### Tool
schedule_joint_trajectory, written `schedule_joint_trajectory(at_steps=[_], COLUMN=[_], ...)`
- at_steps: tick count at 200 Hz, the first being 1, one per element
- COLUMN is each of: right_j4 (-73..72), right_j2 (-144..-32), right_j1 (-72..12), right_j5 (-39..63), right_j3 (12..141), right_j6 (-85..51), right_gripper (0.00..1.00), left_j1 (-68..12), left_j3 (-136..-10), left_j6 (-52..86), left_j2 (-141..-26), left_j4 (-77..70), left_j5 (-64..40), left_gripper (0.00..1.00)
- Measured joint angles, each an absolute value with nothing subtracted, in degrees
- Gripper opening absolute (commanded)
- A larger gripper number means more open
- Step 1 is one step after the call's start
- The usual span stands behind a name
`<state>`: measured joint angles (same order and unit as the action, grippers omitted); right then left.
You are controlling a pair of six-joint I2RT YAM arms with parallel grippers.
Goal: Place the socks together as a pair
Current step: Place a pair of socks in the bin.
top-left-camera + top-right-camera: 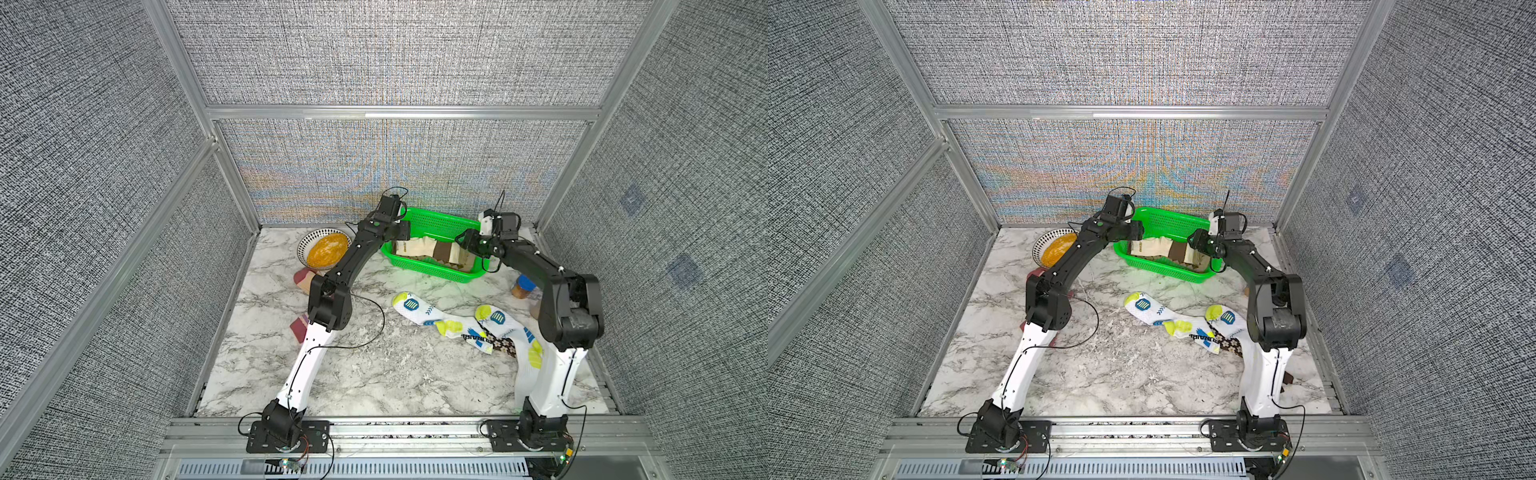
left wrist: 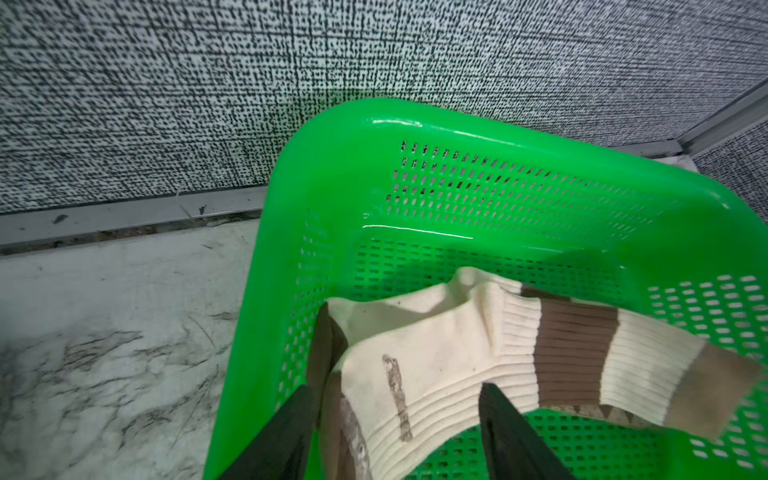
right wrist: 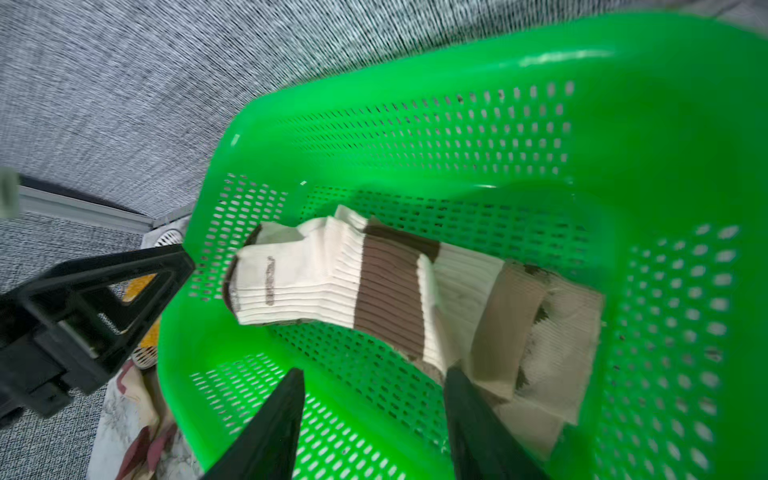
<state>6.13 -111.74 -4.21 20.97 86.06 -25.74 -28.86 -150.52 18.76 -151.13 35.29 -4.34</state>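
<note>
Cream socks (image 2: 436,374) with a brown band lie in the green basket (image 2: 332,166), toe end between the parted jaws of the left gripper (image 2: 397,388) at lower centre, cuff end just beside the right gripper (image 3: 374,370), its jaws likewise apart. Ribbed fabric, grey smudges.

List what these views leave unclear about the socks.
- Daisy-print sock: both top views, mostly under the lime-spotted socks and behind the right arm.
- Maroon sock: both top views, largely behind the left arm.
- Tan sock: wrist views, pattern mostly covered by the cream socks.
</note>
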Motion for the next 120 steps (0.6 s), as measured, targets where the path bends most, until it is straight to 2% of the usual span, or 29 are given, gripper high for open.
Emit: schedule_joint_trajectory(at_steps=[16, 23, 47, 65, 86, 120], right_j4=[5.87, 5.69, 6.87, 8.86, 10.90, 11.64], right_j2=[-104.42, -101.06, -90.89, -84.38, -76.97, -70.04], right_j1=[-4.78, -5.32, -8.08, -10.90, -15.22, -23.59], right_j5=[20.05, 19.64, 18.59, 18.06, 17.78, 16.51], right_j3=[82.48, 80.64, 73.34, 66.65, 58.24, 49.08], right_j6=[-24.60, -23.88, -21.41, -19.81, -18.92, -18.31], right_gripper=[0.65, 0.65, 0.66, 0.67, 0.69, 0.70], left_j1=[-28.95, -29.02, -29.19, -29.56, -31.35, -33.76], left_j3=[-142.85, -138.80, -123.28, -108.92, -91.46, -69.34], left_j6=[19.16, 19.59, 20.38, 20.62, 21.34, 24.14], left_j2=[-144.75, -140.94, -124.81, -109.40, -97.43, -92.40], left_j4=[33.58, 32.91, 30.24, 27.38, 22.31, 22.04], left_j5=[-5.58, -6.44, -9.52, -11.92, -13.82, -15.05], left_gripper=[0.73, 0.84, 0.86, 0.86, 0.83, 0.70])
